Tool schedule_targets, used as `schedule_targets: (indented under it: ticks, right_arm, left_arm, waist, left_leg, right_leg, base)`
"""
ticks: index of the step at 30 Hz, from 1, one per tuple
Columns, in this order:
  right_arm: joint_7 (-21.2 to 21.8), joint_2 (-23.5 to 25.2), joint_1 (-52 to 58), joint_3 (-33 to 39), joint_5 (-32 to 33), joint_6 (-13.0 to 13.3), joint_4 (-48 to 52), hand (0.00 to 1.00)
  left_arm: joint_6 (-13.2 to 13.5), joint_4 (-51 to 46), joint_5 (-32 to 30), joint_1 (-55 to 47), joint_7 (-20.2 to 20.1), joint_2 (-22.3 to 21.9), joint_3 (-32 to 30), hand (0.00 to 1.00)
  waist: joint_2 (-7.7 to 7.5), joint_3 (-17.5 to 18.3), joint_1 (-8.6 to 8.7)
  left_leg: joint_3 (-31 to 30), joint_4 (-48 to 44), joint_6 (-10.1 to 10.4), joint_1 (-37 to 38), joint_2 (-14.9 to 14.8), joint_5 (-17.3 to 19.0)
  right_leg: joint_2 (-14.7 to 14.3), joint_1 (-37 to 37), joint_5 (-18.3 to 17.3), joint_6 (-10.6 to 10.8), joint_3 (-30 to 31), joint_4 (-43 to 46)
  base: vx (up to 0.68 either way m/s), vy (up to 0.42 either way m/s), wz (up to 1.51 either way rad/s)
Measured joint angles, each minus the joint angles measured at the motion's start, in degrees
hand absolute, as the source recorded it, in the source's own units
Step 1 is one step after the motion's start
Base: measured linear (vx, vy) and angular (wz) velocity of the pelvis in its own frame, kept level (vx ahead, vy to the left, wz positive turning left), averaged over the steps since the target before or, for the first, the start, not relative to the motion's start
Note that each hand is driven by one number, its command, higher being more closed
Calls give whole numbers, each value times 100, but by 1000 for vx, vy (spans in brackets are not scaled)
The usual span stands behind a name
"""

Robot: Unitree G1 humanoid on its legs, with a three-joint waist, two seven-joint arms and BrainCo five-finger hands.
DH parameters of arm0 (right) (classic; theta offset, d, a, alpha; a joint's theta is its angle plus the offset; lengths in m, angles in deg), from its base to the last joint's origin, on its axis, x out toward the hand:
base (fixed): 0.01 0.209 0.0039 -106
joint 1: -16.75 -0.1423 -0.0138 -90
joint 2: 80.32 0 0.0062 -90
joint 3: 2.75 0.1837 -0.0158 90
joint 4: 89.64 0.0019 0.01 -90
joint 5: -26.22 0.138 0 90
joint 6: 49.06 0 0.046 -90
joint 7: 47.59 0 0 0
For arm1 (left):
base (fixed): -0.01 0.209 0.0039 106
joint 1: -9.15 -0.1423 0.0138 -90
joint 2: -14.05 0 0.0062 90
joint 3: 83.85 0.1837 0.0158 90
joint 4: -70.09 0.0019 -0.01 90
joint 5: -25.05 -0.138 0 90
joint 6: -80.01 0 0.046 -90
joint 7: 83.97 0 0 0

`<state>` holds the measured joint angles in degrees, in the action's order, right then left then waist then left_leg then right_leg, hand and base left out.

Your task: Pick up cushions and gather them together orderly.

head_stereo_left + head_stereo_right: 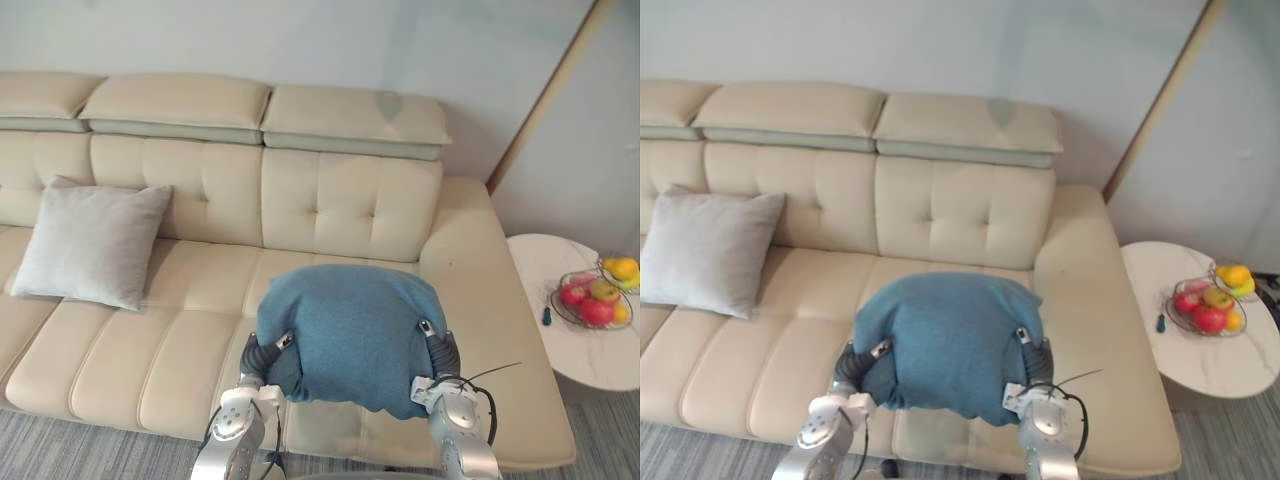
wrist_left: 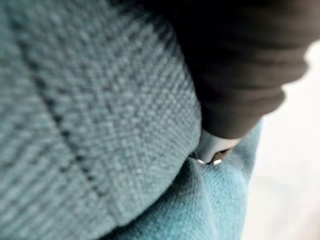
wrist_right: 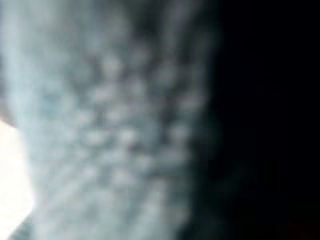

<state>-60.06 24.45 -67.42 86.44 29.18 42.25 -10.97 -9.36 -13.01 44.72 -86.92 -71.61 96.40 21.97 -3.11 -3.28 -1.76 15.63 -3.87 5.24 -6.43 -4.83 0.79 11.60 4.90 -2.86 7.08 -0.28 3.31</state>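
Handling estimate: blue cushion [image 1: 350,335] looks light and soft, with a knitted cover that should give friction rather than slip. It sags and bulges where pressed, so a one-sided hold would probably let it fold. Best purchase is judged to be the two opposite side edges, squeezed inward.

Position: blue cushion is over the right-hand seat of the sofa [image 1: 340,205], near the front edge. It hangs clear of the seat.

Left hand [image 1: 258,362] is against the cushion's left side and right hand [image 1: 443,355] against its right side, both sunk into the cloth. Whether either hand is spread or curled cannot be told.

Grey cushion [image 1: 90,243] leans on the backrest well apart to the left, the likely gathering spot.
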Motion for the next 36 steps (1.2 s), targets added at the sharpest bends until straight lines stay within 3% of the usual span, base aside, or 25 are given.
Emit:
schedule_targets:
  ticks: [2,4,7,12,14,16,17,18,21,24,25,28,32,36]
  right_arm:
    - [-157,-92,-497,-39,-77,-7,-108,100]
    - [-416,-211,-1393,-68,-80,-7,-213,100]
    - [-702,-427,-2579,-104,-79,-19,-636,100]
    - [-1105,-877,-4212,-40,-77,-36,-1021,100]
    - [-1293,-1096,-5292,78,-78,-31,-1341,100]
    - [-1392,-1193,-5871,131,-81,-28,-1558,100]
    - [-1487,-1242,-6344,137,-91,-27,-1804,100]
    - [-1551,-1247,-6548,140,-119,-25,-1919,0]
    - [-1905,-1297,-7534,312,-341,-21,-2509,0]
    - [-1894,-1331,-8132,603,-251,-78,-3346,0]
    - [-1856,-1326,-8232,656,-118,-189,-3475,0]
    - [-1786,-1210,-8236,790,214,-201,-3475,0]
    - [-1677,-997,-8144,963,569,-281,-3563,0]
    - [-1476,-710,-7776,1037,625,-274,-3689,0]
  left_arm:
    - [0,128,-45,516,177,28,-2,100]
    - [3,248,-50,1433,509,158,-10,100]
    - [23,460,-49,2588,970,317,-40,100]
    - [175,632,-49,4152,1519,429,-154,100]
    - [391,783,-49,5054,1776,431,-360,100]
    - [432,931,-51,5554,1884,447,-508,100]
    - [508,1157,-50,5936,1969,470,-625,0]
    - [534,1267,-49,6103,2019,505,-657,0]
    - [568,2016,-31,6957,2179,736,-831,0]
    - [507,2902,27,7652,2088,866,-900,0]
    - [430,3152,68,7867,2019,863,-917,0]
    - [352,3416,65,7976,1827,849,-1044,0]
    - [119,4006,75,7943,1610,492,-1500,0]
    - [128,4103,74,7529,1452,130,-1713,0]
  waist:
    - [5,-111,16]
    - [-2,-476,34]
    - [0,-628,4]
    - [96,-841,-72]
    - [152,-1011,-96]
    - [171,-1187,-100]
    - [188,-1308,-104]
    - [199,-1359,-106]
    - [277,-1650,-140]
    - [350,-1899,-129]
    - [354,-1917,-141]
    - [374,-2130,-149]
    - [384,-2245,-126]
    - [380,-2341,-116]
  left_leg:
    - [65,102,-16,-271,-41,-148]
    - [101,111,-56,-651,-87,-325]
    - [99,105,-83,-1126,-135,-489]
    - [-99,137,-94,-1644,-165,-728]
    - [-249,374,-102,-1890,-147,-994]
    - [-354,527,-95,-1970,-141,-1139]
    - [-426,630,-90,-2048,-137,-1244]
    - [-456,675,-85,-2082,-134,-1291]
    - [-601,971,-62,-2323,-108,-1549]
    - [-850,969,-42,-2562,-82,-1628]
    - [-873,969,5,-2735,-66,-1675]
    - [-884,968,16,-2868,-60,-1684]
    - [-848,968,45,-3164,-48,-1703]
    - [-843,968,53,-3256,-77,-1709]
  right_leg:
    - [-64,317,182,-39,92,-57]
    - [-113,713,397,-49,145,-94]
    - [-162,1205,568,-48,184,-59]
    - [-208,1684,642,-16,40,62]
    - [-220,1993,649,-15,-91,156]
    - [-236,2107,662,-22,-165,189]
    - [-243,2206,663,-23,-227,224]
    - [-245,2252,663,-23,-249,236]
    - [-248,2572,716,-23,-327,235]
    - [-200,2711,720,-23,-536,243]
    - [-179,2864,719,-23,-561,264]
    - [-128,3043,716,-19,-564,369]
    - [-75,3522,636,25,-553,713]
    - [-66,3739,495,-28,-553,997]
  base:
    - [-120,-38,-22]
    - [-196,-19,-10]
    - [-157,-5,-1]
    - [-93,-10,17]
    - [-84,-14,27]
    - [-55,-7,25]
    - [-50,-6,17]
    - [-49,-4,18]
    - [-33,3,13]
    - [5,8,27]
    - [15,-2,17]
    - [30,3,5]
    - [10,4,-2]
    - [4,-6,1]
